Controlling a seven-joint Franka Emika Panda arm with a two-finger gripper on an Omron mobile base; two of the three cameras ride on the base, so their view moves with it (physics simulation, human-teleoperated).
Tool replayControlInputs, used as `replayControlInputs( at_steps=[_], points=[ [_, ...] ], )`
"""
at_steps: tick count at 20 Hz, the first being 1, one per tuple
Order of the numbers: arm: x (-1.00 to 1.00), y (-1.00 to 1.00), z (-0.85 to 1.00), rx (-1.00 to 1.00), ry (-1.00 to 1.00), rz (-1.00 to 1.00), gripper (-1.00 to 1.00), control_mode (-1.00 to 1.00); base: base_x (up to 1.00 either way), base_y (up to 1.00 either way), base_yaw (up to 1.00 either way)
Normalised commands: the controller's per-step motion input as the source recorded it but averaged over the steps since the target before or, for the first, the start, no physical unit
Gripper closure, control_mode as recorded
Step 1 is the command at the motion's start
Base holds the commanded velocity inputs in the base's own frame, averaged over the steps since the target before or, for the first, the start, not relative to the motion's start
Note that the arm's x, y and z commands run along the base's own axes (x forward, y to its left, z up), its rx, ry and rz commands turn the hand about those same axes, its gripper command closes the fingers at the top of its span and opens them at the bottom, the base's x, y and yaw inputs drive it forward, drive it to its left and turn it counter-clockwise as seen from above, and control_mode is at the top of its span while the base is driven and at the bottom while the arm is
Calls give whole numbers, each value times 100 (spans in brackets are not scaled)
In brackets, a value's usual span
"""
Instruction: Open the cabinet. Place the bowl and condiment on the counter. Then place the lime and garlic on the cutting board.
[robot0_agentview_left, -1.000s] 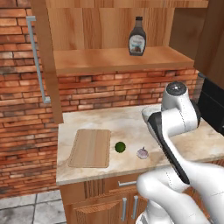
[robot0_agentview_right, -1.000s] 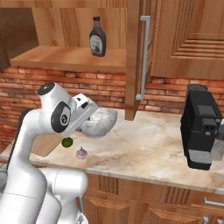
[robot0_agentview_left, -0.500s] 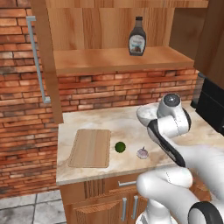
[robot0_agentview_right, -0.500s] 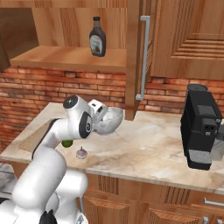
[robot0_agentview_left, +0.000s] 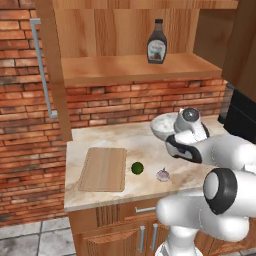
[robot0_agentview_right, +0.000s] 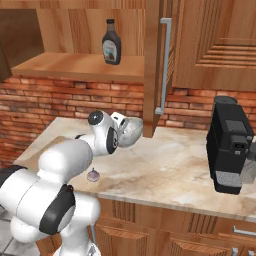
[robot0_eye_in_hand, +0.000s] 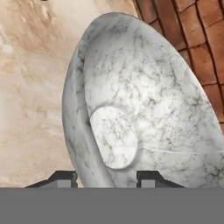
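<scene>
Brick back wall, beige marble-look counter (robot0_agentview_left: 140, 142) w/ light veining, low wood cabinets below. Wall cabinet (robot0_agentview_left: 130, 35) above stands open, both doors swung wide; grey bar handle on its left door (robot0_agentview_left: 42, 70), another on its right door (robot0_agentview_right: 162, 65).

Gripper (robot0_eye_in_hand: 107, 177) low over counter, near brick wall, just under cabinet's open shelf. Jaws stand narrow, one finger tip (robot0_eye_in_hand: 65, 177) outside the rim, other inside: clamped on the wall of the bowl (robot0_eye_in_hand: 144, 113). Bowl white w/ grey speckle, tilted so its inside faces the hand cam; flat round base visible. In left base view bowl (robot0_agentview_left: 162, 125) sits ahead of the wrist, close to counter; can't tell if touching. Right base view: bowl (robot0_agentview_right: 131, 131) just beside lower edge of right door.

Condiment (robot0_agentview_left: 157, 42) upright on cabinet shelf, above gripper, well apart. Dark brown bottle, black cap, whitish label.

Garlic (robot0_agentview_left: 163, 174) on counter, near gripper, toward front edge. Lime (robot0_agentview_left: 137, 167) just beside garlic, farther from gripper, not touching it. Cutting board (robot0_agentview_left: 104, 168) flat on counter beyond lime, near it but apart, nothing on it.

Black coffee machine (robot0_agentview_right: 231, 145) on counter, well apart from gripper on opposite side from board.
</scene>
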Motion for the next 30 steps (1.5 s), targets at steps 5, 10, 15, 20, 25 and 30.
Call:
replayControlInputs(
  at_steps=[5, 10, 15, 20, 25, 30],
  points=[
    [84, -4, -32, 0, 9, 6, 100, -100, 0, 0, 0],
    [72, -7, -23, 0, 3, 3, 100, -100, 0, 0, 0],
    [59, -10, -13, 0, 0, 1, 100, -100, 0, 0, 0],
    [24, -8, -3, 0, 0, 0, -100, -100, 0, 0, 0],
    [-6, -4, 19, 1, 0, 0, -100, -100, 0, 0, 0],
    [-62, 0, 79, 6, 2, 0, -100, -100, 0, 0, 0]
  ],
)
